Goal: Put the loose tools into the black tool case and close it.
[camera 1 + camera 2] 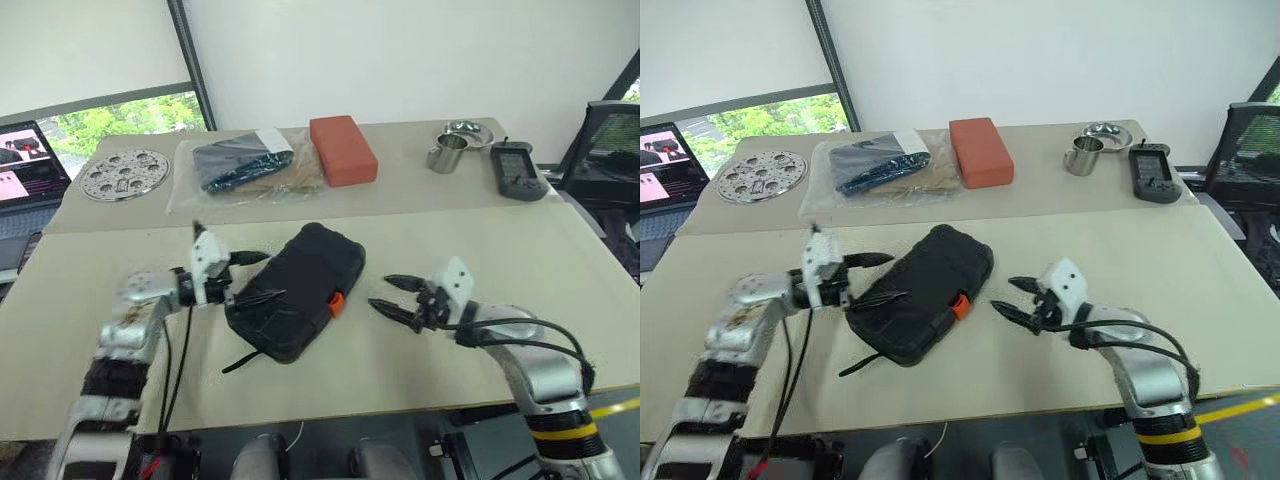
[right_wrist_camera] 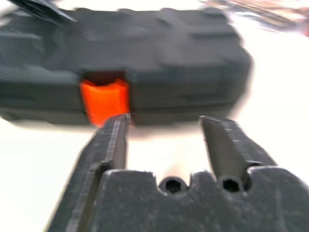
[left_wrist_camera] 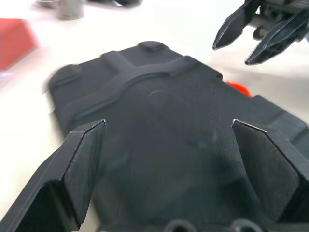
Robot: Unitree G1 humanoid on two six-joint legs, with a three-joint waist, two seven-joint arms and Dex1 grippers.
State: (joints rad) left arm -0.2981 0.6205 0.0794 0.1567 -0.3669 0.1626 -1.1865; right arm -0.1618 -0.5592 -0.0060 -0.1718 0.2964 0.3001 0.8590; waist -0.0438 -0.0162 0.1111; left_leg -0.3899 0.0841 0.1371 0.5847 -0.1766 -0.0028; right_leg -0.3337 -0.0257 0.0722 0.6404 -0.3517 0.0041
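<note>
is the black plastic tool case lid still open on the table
No, the black plastic tool case lies shut on the beige table, its two halves meeting at the small orange latch.

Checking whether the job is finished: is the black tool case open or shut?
Shut. The black tool case lies flat, lid down on its base, orange latch across the seam.

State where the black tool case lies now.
The black tool case lies closed on the near table, between the left gripper and right gripper, nearer than the red block.
</note>
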